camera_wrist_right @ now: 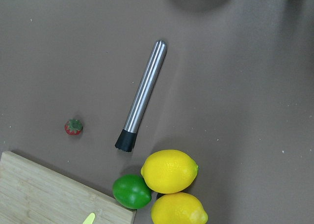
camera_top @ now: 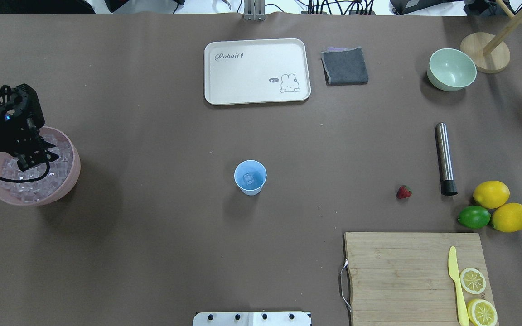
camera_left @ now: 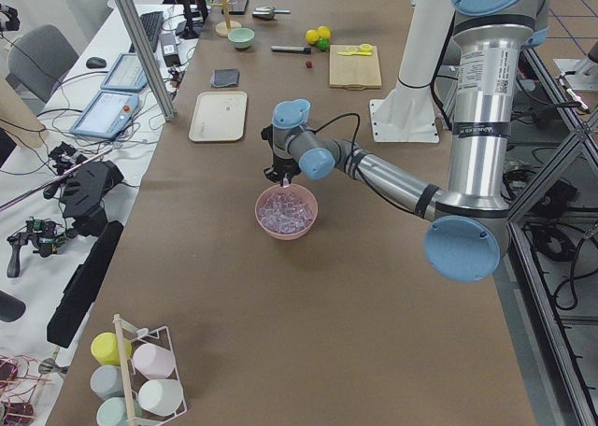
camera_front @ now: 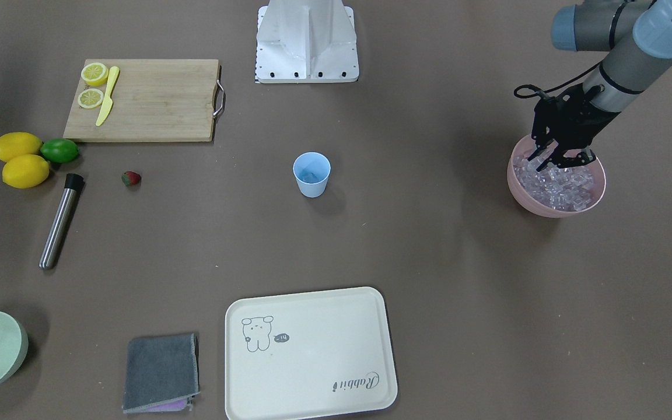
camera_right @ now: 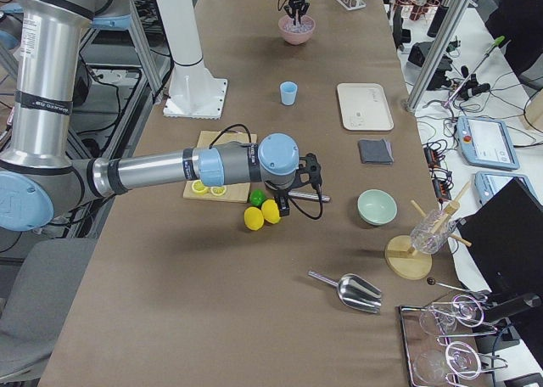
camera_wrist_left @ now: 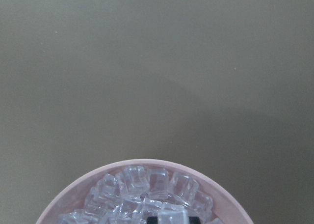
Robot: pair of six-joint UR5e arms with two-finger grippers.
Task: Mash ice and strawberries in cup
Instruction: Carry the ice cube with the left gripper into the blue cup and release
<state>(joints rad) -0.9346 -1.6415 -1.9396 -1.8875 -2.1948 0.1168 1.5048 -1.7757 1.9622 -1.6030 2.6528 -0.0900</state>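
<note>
Ice [camera_wrist_left: 147, 184] crowds the bottom of the left wrist view, heaped in a pink bowl [camera_wrist_left: 142, 162] directly under the left end effector [camera_front: 560, 163]. Its fingers are above the cubes, and one cube sits against a dark fingertip part at the frame's lower edge. The fingers are clamped on it.

Everything rests on the brown tabletop [camera_front: 429, 262]. The wooden cutting board [camera_front: 155, 99] lies just beside the right end effector [camera_right: 288, 202], on the side toward the robot's base. The cream tray [camera_front: 312, 350] lies well apart from both end effectors, toward the edge away from the robot. The right end effector hangs above the tabletop. Its fingers show only in a side view, and it is released. Below it lies a steel muddler [camera_wrist_right: 142, 96] with a black tip. Two lemons [camera_wrist_right: 169, 171] and a lime [camera_wrist_right: 131, 191] touch one another just off that tip.

The cup [camera_front: 311, 175] stands upright at mid-tabletop, roughly between the two end effectors and well apart from each, and a clear cube shows inside it. The strawberry [camera_wrist_right: 73, 127] lies on bare tabletop beneath the right end effector. It is near the muddler's black tip, on the side away from the lemons, and apart from the board's corner.
</note>
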